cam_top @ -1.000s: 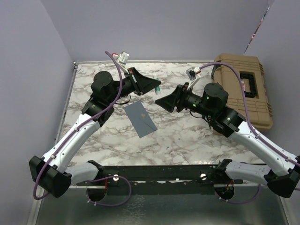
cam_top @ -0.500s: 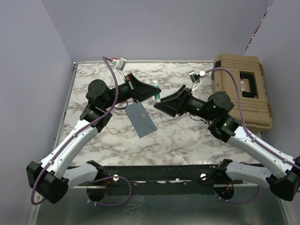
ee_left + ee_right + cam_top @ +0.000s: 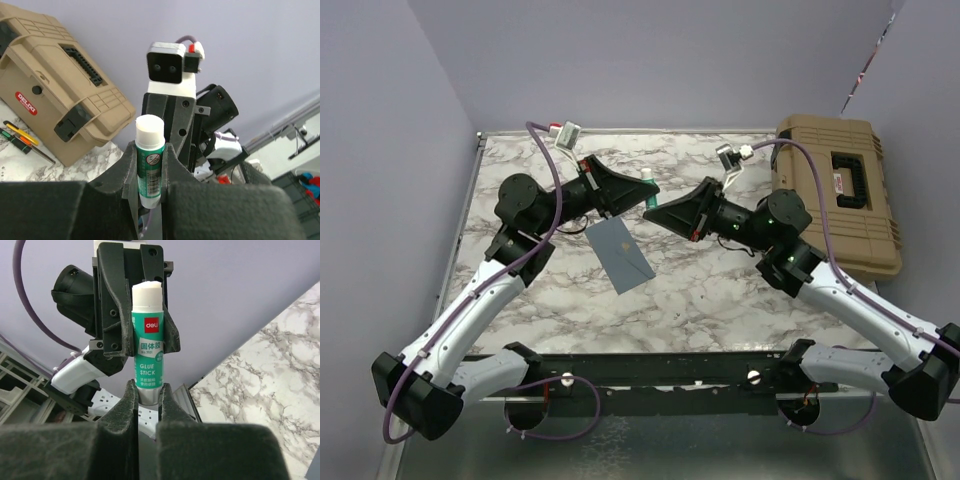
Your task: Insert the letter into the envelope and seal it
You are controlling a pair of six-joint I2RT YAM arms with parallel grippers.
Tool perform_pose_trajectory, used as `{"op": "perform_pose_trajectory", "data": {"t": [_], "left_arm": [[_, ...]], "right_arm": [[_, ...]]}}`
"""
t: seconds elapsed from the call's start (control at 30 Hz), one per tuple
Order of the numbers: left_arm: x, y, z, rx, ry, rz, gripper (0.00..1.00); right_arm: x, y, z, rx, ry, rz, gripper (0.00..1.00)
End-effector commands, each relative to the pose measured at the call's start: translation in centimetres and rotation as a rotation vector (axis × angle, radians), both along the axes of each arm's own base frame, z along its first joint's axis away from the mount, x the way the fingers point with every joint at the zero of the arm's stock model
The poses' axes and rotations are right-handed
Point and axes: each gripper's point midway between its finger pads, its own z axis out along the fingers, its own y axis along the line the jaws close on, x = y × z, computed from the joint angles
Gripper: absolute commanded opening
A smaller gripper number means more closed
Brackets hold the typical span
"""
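While the left hand clamps the glue stick, the right hand seemingly pinches its other end.

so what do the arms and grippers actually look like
Both the left arm and right arm have white links with black joints and bases. A purple cable runs along each up to a small white camera box at the wrist. The left gripper and right gripper are matte black, with two broad wedge-shaped fingers narrowing toward the tips.
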Motion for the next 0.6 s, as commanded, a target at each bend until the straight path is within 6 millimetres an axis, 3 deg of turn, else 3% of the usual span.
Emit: {"op": "perform_pose_trajectory", "data": {"t": [0.0, 0.1, 0.13, 0.3, 0.4, 0.57], "left_arm": [[1.7, 0.7, 0.1, -0.031, 0.061, 0.113, 0.00], [4.7, 0.9, -1.4, 0.003, 0.167, 0.232, 0.00], [5.6, 0.9, -2.0, 0.016, 0.199, 0.267, 0.00], [9.6, 0.8, -3.7, 0.039, 0.362, 0.397, 0.00], [12.1, 0.7, -5.6, 0.094, 0.480, 0.477, 0.00], [15.2, 0.0, -6.1, 0.123, 0.558, 0.544, 0.00]], "right_arm": [[1.9, 0.4, -1.3, -0.152, -0.084, -0.075, 0.00], [5.7, -0.5, -3.5, -0.345, -0.162, -0.247, 0.00], [7.0, -1.1, -5.2, -0.439, -0.166, -0.303, 0.00], [13.1, -4.0, -7.8, -0.706, -0.279, -0.591, 0.00], [15.3, -5.3, -7.8, -0.801, -0.354, -0.740, 0.00], [18.1, -6.5, -7.0, -0.948, -0.437, -0.959, 0.01]]}}
